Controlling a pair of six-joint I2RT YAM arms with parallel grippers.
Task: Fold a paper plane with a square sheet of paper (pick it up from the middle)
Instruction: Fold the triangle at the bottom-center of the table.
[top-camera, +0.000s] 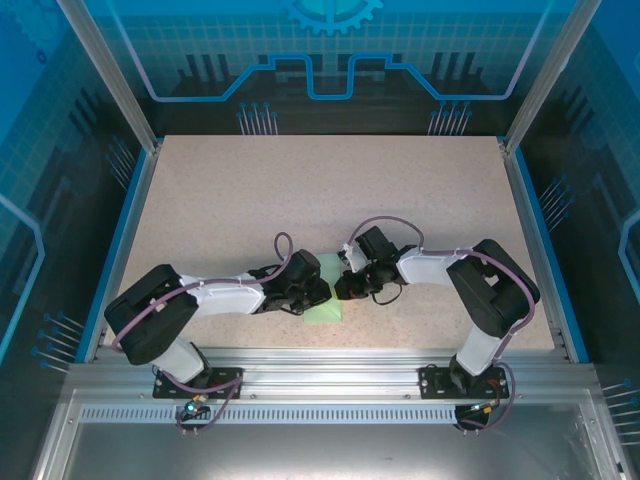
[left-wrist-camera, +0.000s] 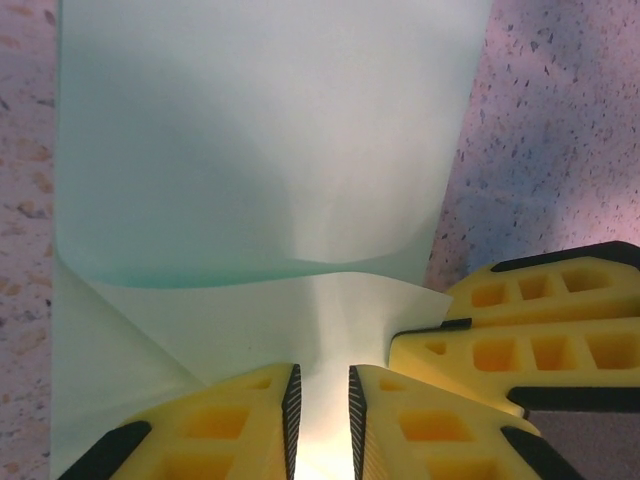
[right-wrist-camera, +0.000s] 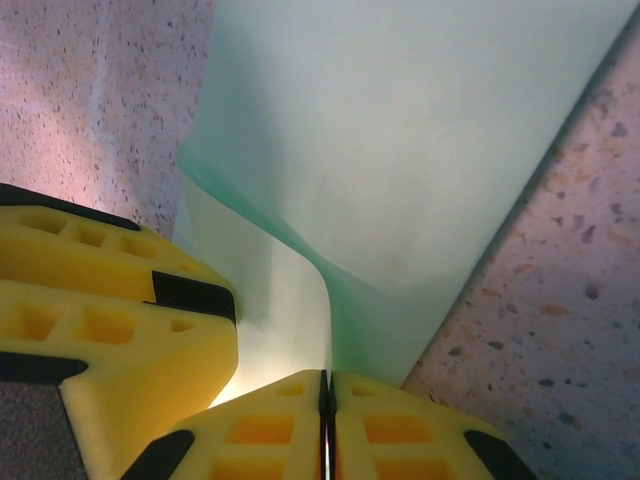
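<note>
Lying on the speckled beige tabletop (top-camera: 300, 190), just ahead of the two arm bases and midway between them, the thin, pale mint-green square sheet of paper (top-camera: 328, 310) is met from both sides by the yellow, black-padded left fingers (left-wrist-camera: 240, 430) and right fingers (right-wrist-camera: 400, 440). One layer is doubled over the other, and the loose edge of the upper layer is raised off the lower one in a shallow curl. That curl is drawn into the seam of the right fingers, which are pressed together and are judged to be clamped on it. The left fingers are set a narrow slot apart with the same raised flap passing between them, so a firm hold there cannot be confirmed. Both pairs are placed just beside each other, the right pair at one end of the raised edge, presumably so that the flap can be carried over evenly and the crease laid straight rather than skewed. No pointed nose is formed yet. As folded, the sheet is seen from above as an oblong whose long axis appears to be laid roughly from the near edge toward the far edge of the tabletop, slightly tilted.
</note>
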